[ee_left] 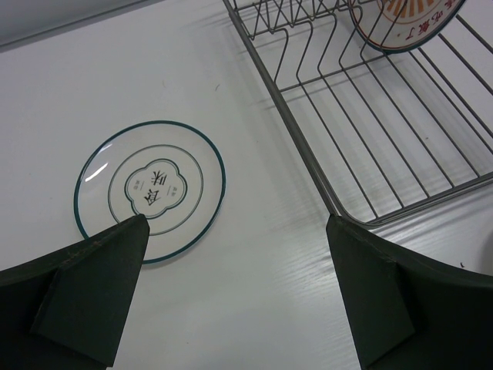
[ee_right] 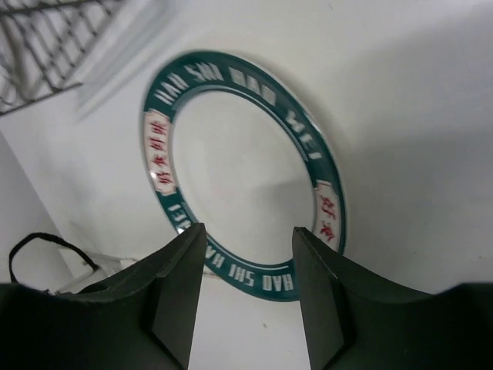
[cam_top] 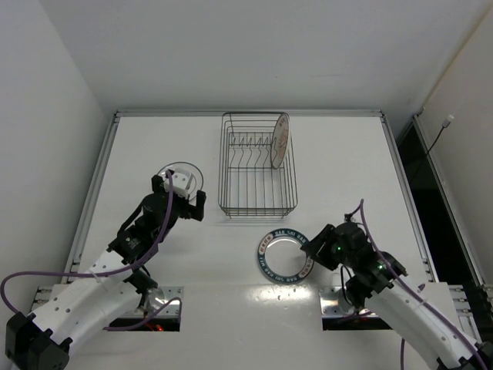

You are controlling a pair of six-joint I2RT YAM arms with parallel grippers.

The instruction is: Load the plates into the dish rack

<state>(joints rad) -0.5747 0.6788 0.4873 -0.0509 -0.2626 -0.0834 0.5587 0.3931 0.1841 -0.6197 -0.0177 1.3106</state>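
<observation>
Though partly behind left hand, pale plate.

White tabletop, edged by pale metal rails; plain white walls at back and sides; thin black cable hanging from a white plug on right wall.

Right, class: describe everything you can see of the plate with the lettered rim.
The plate is round, with a plain white centre and a broad dark teal rim bearing white letters and pale panels with red characters. It looks like glossy glazed ceramic, unbroken. It lies flat, face up, on the white table, in front of the rack and apart from it. The right gripper hangs open over its right edge; whether it touches cannot be told.
</observation>
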